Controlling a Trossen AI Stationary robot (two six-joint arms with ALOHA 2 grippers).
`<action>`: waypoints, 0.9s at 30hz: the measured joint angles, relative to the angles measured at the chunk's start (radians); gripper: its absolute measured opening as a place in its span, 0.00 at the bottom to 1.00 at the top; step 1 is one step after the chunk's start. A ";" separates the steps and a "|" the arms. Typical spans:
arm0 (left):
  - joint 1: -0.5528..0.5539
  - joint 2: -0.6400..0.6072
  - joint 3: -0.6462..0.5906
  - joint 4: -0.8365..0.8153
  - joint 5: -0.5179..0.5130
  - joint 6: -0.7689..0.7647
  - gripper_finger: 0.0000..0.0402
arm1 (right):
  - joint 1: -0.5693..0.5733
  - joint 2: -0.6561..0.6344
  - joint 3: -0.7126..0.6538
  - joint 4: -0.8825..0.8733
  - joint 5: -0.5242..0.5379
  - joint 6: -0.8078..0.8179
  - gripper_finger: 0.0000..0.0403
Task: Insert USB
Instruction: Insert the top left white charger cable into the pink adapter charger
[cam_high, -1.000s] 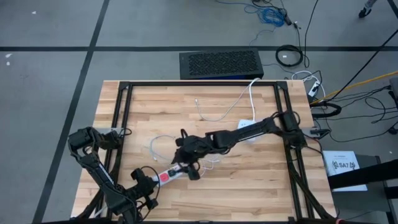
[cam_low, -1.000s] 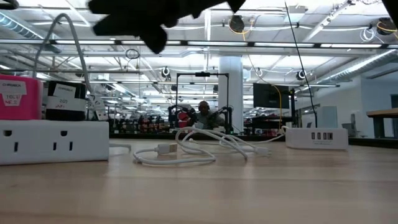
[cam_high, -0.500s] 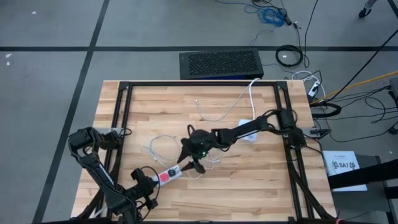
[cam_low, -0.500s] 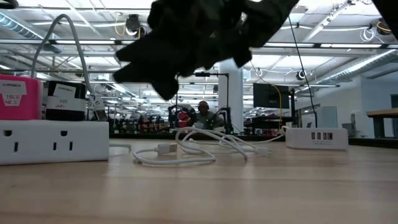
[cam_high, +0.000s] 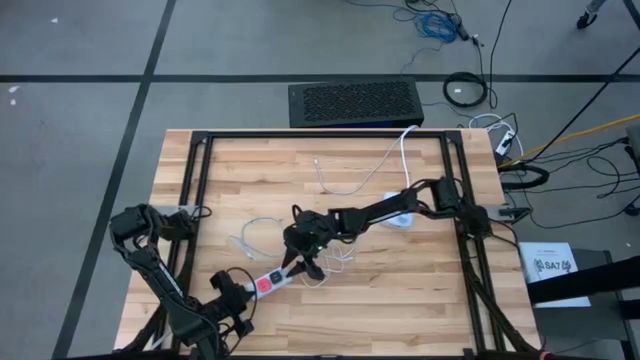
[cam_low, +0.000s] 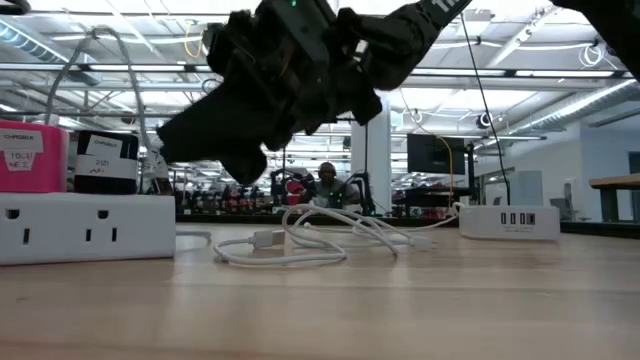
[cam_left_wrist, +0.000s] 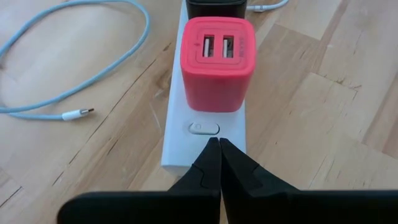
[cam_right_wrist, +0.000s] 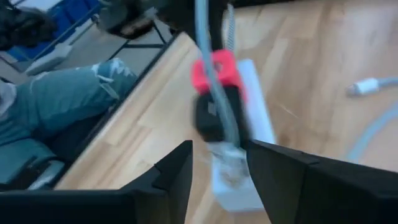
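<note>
A white power strip (cam_high: 272, 281) lies near the table's near edge. A red USB charger (cam_left_wrist: 217, 68) and a black charger (cam_right_wrist: 214, 115) are plugged into it. My left gripper (cam_left_wrist: 219, 144) is shut at the strip's near-left end. My right gripper (cam_high: 297, 260) hovers over the strip's other end, slanting down, fingers apart (cam_right_wrist: 217, 155). A pale cable (cam_right_wrist: 208, 43) runs down in front of the chargers, and its plug end (cam_right_wrist: 227, 155) sits in the gap between those fingers. In the low view the right gripper (cam_low: 205, 160) hangs above the table. My left gripper presses its shut fingertips down on the strip's top (cam_left_wrist: 205, 152), just short of the small switch, slanting down from the near-left; the strip lies flat on the table. My right gripper has the cable's plug end between its fingers; whether they touch it I cannot tell.
A light blue cable (cam_left_wrist: 74, 81) and loops of white cable (cam_low: 300, 240) lie on the wood beside the strip. A white USB hub (cam_low: 508, 220) sits toward the right, partly under the right arm. A person's leg in jeans (cam_right_wrist: 62, 106) shows beyond the table edge.
My right gripper has sunk from high above the table toward the power strip's chargers, tipping and rolling as it came down.
</note>
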 joint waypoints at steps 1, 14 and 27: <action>0.000 0.000 0.000 0.000 0.001 0.000 0.00 | -0.004 0.001 0.000 -0.006 0.000 -0.001 0.35; 0.000 -0.002 0.000 0.001 -0.003 0.001 0.00 | -0.007 0.024 0.002 -0.010 -0.007 -0.019 0.35; 0.000 -0.002 0.000 0.002 -0.005 -0.001 0.00 | -0.006 0.044 0.002 0.030 -0.029 -0.004 0.32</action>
